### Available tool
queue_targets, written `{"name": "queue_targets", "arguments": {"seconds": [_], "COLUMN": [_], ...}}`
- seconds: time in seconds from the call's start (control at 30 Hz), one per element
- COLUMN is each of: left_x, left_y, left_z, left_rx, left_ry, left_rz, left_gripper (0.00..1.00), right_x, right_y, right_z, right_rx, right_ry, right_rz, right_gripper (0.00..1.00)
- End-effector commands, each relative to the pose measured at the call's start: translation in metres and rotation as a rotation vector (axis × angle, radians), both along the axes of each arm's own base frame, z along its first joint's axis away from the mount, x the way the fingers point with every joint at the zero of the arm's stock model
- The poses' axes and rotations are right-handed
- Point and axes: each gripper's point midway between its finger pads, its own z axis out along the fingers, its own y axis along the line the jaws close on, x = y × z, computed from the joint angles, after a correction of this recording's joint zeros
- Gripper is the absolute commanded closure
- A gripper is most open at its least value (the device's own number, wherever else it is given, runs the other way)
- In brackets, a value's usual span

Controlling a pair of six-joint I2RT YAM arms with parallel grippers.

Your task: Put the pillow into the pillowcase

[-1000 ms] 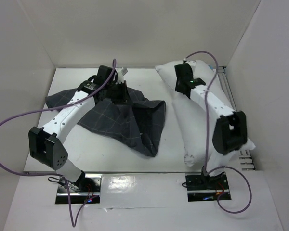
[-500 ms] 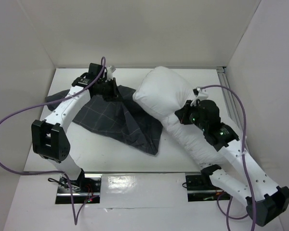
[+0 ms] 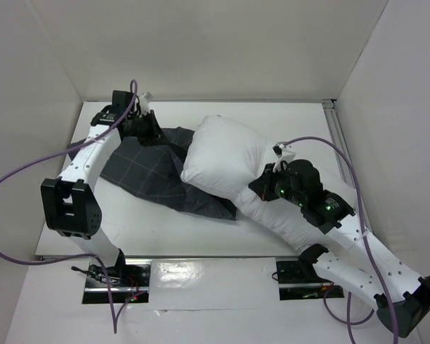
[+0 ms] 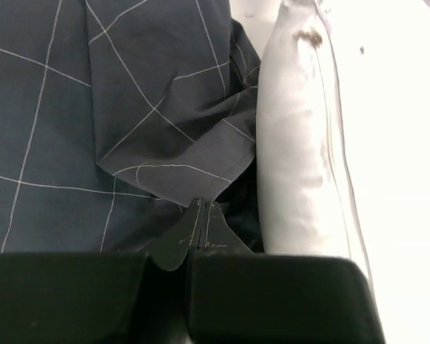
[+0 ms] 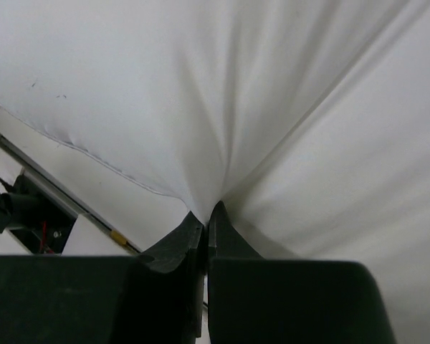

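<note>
Overhead: arms, two; pillow (image 3: 222,154), one; pillowcase (image 3: 140,172), one. Left gripper (image 3: 145,127), arm stretched far forward, jaws closed at the pillowcase's far edge. Right gripper (image 3: 261,188), arm folded low and reaching leftward, jaws sunk in the pillow's middle; beyond them the puffy end overlaps the pillowcase. Left wrist: jaws pressed together, pinching the grey hem; pillow edge just right of them. Right wrist: jaws closed tight, white pillow fabric gathered into their tips.
</note>
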Motion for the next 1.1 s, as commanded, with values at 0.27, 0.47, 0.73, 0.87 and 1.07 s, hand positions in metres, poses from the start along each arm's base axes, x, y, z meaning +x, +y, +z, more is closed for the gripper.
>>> {"name": "queue_targets", "arguments": {"seconds": [0.27,0.47,0.73,0.87,1.07], "left_x": [0.024,0.021,0.021,0.02,0.021], "left_y": [0.014,0.011,0.013,0.016,0.016], "left_z": [0.009,0.009,0.01,0.008,0.013], "left_rx": [-0.039,-0.06,-0.057,-0.042,-0.043], "left_ry": [-0.062,-0.058,-0.06,-0.059,-0.078], "left_rz": [-0.014,-0.022,0.001,0.015,0.015], "left_gripper": [1.0,1.0,1.0,1.0,1.0], "right_x": [-0.048,-0.001,-0.02,-0.056,-0.028], "right_y": [-0.012,-0.007,-0.071,-0.102,-0.082], "right_z": [0.0,0.05,0.017,-0.014,-0.073], "right_rx": [-0.109,-0.097,-0.297,-0.32,-0.274], "right_ry": [0.183,0.067,0.297,0.437,0.462], "right_rz": [0.089,-0.037,-0.356,-0.505,-0.57], "right_gripper": [0.23,0.0,0.04,0.06,0.08]}}
